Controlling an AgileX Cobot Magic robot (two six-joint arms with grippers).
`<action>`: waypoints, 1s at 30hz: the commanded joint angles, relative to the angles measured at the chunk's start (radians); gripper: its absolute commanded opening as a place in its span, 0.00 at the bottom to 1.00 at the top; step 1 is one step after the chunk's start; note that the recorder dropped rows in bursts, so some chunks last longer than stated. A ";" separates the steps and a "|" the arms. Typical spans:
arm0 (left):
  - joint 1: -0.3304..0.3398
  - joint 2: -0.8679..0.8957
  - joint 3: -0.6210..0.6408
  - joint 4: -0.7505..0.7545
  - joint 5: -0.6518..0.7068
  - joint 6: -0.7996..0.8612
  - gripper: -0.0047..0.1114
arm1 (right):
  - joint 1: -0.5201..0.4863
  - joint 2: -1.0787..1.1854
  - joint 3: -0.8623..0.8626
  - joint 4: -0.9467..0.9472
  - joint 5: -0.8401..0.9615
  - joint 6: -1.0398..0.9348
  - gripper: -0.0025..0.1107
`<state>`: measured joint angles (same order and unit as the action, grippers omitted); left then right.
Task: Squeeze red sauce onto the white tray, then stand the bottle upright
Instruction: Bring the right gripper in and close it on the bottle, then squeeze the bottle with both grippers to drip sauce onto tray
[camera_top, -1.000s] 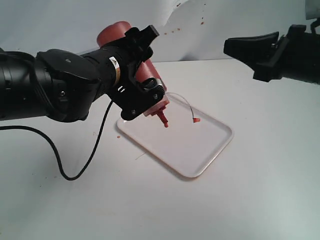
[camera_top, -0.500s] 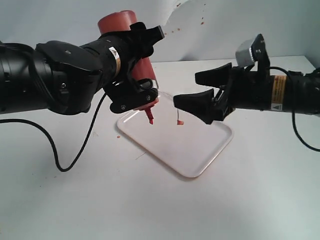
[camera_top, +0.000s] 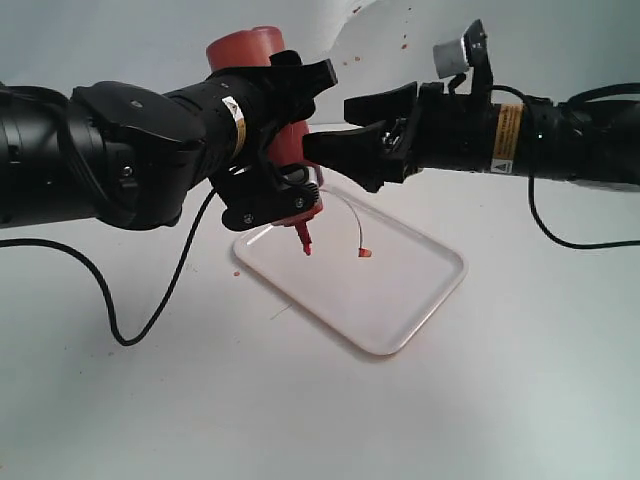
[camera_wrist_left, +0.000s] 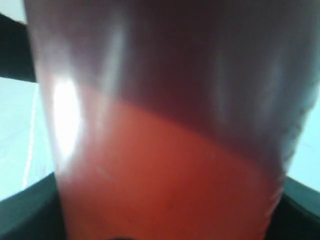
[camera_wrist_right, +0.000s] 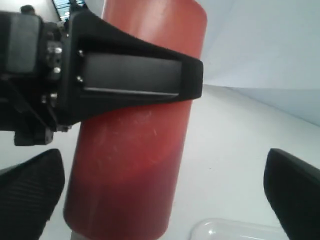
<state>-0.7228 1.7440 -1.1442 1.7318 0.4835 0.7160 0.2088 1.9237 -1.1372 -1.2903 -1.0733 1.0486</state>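
Red bottle (camera_top: 245, 50) nozzle-down in left gripper (camera_top: 296, 140), above white tray (camera_top: 400, 290); right gripper (camera_top: 333, 128) wide-jawed, at the bottle.

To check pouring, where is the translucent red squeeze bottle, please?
The bottle is left of centre in the exterior view, nozzle-down in the left gripper over the white tray.

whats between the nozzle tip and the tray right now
Only bare air. In the exterior view the nozzle hangs above the tray with no stream or drops showing between them.

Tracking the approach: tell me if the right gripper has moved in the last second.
Yes: right gripper moved left, from past the tray to beside the bottle.
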 joint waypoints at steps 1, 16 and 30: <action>-0.004 -0.008 -0.013 0.013 0.009 0.001 0.04 | 0.003 0.082 -0.142 -0.206 -0.070 0.188 0.95; -0.004 -0.008 -0.013 0.013 -0.035 0.001 0.04 | 0.093 0.131 -0.203 -0.228 -0.062 0.103 0.95; -0.004 -0.008 -0.013 0.013 -0.035 0.001 0.04 | 0.093 0.131 -0.203 -0.179 0.128 0.074 0.63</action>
<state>-0.7228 1.7440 -1.1442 1.7335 0.4352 0.7251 0.3012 2.0564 -1.3349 -1.4749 -0.9942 1.1358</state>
